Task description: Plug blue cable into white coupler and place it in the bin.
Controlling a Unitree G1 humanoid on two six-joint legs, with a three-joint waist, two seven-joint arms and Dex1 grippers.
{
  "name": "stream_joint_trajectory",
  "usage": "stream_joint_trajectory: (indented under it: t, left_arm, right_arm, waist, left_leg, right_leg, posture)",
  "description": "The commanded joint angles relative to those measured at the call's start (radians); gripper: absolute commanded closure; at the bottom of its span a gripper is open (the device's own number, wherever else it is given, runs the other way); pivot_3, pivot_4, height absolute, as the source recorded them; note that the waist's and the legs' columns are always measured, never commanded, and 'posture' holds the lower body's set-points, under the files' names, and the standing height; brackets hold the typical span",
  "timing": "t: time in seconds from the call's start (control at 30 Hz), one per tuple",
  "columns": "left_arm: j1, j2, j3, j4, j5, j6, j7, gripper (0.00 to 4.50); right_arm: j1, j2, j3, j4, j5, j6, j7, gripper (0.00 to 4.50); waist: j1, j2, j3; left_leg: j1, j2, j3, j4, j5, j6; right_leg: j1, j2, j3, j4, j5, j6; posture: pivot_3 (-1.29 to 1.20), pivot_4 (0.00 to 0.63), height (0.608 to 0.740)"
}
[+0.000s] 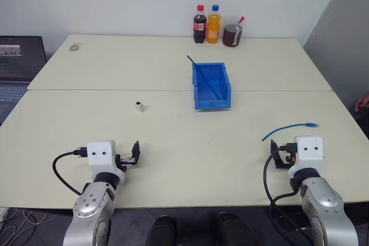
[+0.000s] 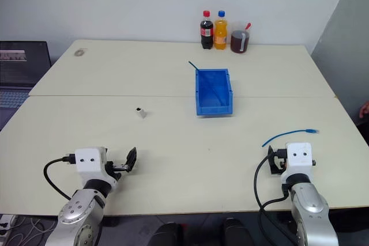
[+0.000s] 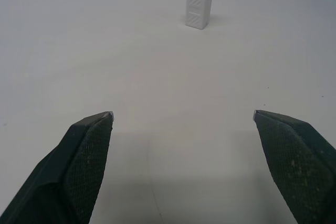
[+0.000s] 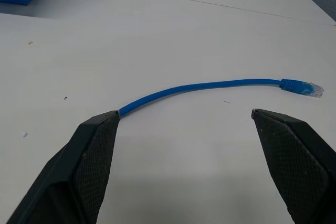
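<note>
The blue cable (image 1: 288,129) lies curved on the table at the near right, its plug tip (image 4: 307,87) pointing away to the right. My right gripper (image 4: 185,113) is open just short of it, with the cable's near end close to one fingertip (image 4: 107,119) and nothing held. The white coupler (image 1: 139,106) stands upright on the table left of centre, dark opening on top. My left gripper (image 3: 184,116) is open and empty, well short of the coupler (image 3: 199,6). The bin (image 1: 212,103) sits beyond the table's middle.
A thin dark-blue strand (image 1: 202,72) leans out of the bin's far left corner. Two bottles (image 1: 206,25) and a dark jar (image 1: 232,35) stand at the far edge. A laptop (image 1: 20,64) is at the left, and a person's hand (image 1: 363,102) shows at the right edge.
</note>
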Motion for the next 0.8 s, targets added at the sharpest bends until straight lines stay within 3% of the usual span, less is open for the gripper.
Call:
stream_joint_trajectory:
  t: [0.03, 0.3, 0.5, 0.63, 0.8]
  left_arm:
    - [-0.019, 0.014, 0.009, -0.015, -0.010, -0.014, -0.017, 0.00]
    - [-0.070, 0.055, -0.020, -0.007, -0.026, -0.010, -0.083, 0.00]
    - [-0.223, 0.153, -0.038, -0.039, -0.215, 0.110, -0.270, 0.00]
    - [-0.367, 0.307, -0.054, -0.026, -0.344, 0.185, -0.474, 0.00]
    - [-0.575, 0.470, -0.094, 0.126, -0.408, 0.201, -0.721, 0.00]
  right_arm:
    - [-0.009, 0.001, 0.002, -0.020, -0.010, -0.003, -0.015, 0.24]
    - [-0.052, 0.036, -0.020, -0.019, -0.002, 0.054, -0.065, 0.24]
    - [-0.230, 0.052, -0.063, 0.031, -0.014, 0.175, -0.145, 0.24]
    - [-0.363, 0.098, -0.097, 0.114, -0.016, 0.261, -0.225, 0.24]
    - [-0.483, 0.115, -0.148, 0.226, -0.017, 0.292, -0.286, 0.24]
  waist:
    - [0.000, 0.000, 0.000]
    - [0.000, 0.000, 0.000]
    - [-0.001, 0.000, 0.000]
    - [-0.002, 0.000, 0.000]
    - [-0.003, 0.001, 0.001]
  left_leg:
    - [0.000, 0.000, 0.000, 0.000, 0.000, 0.000]
    - [0.000, 0.000, 0.000, 0.000, 0.000, 0.000]
    - [0.000, 0.000, 0.000, 0.000, 0.000, 0.000]
    - [0.000, 0.000, -0.001, 0.000, 0.000, 0.000]
    - [0.000, 0.000, 0.000, -0.001, 0.000, 0.000]
  right_leg:
    - [0.000, 0.000, 0.000, 0.000, 0.000, 0.000]
    - [0.000, 0.000, 0.000, 0.000, 0.000, 0.000]
    - [0.000, 0.000, 0.000, 0.000, 0.000, 0.000]
    - [0.000, 0.002, -0.001, 0.000, 0.000, 0.000]
    - [-0.001, 0.002, -0.001, 0.000, 0.000, 0.000]
  posture:
    - [0.00, 0.150, 0.740]
    - [0.00, 0.150, 0.740]
    - [0.00, 0.150, 0.740]
    - [0.00, 0.150, 0.740]
    - [0.00, 0.150, 0.740]
